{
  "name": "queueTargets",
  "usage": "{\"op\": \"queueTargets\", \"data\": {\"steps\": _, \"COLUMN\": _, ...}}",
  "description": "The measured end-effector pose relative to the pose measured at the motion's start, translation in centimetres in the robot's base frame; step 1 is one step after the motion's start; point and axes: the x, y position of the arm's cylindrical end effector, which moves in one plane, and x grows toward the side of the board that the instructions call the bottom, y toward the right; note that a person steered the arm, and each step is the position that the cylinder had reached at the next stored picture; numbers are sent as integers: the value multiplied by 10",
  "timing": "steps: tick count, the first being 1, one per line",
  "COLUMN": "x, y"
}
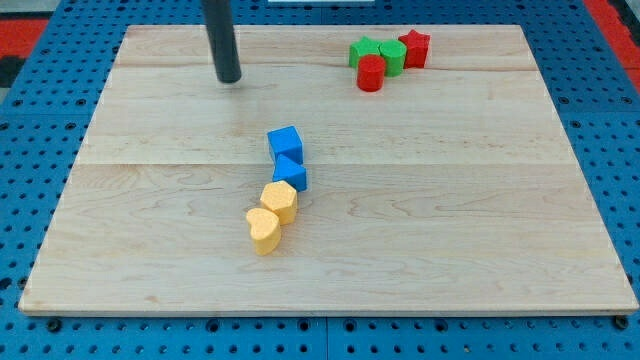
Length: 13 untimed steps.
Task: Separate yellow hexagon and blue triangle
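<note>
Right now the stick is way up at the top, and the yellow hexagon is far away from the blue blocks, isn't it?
Not quite. My tip is indeed near the view's top, left of centre, away from every block. But the yellow hexagon is not far from the blue blocks: the camera view shows it right against the lower blue block, which sits just below the blue cube.

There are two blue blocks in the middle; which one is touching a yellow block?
The lower blue block, nearer the view's bottom. It touches the yellow hexagon, while the upper blue block meets only its blue neighbour.
</note>
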Motion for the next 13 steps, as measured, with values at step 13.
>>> {"op": "queueTargets", "data": {"steps": 13, "x": 102, "y": 114}}
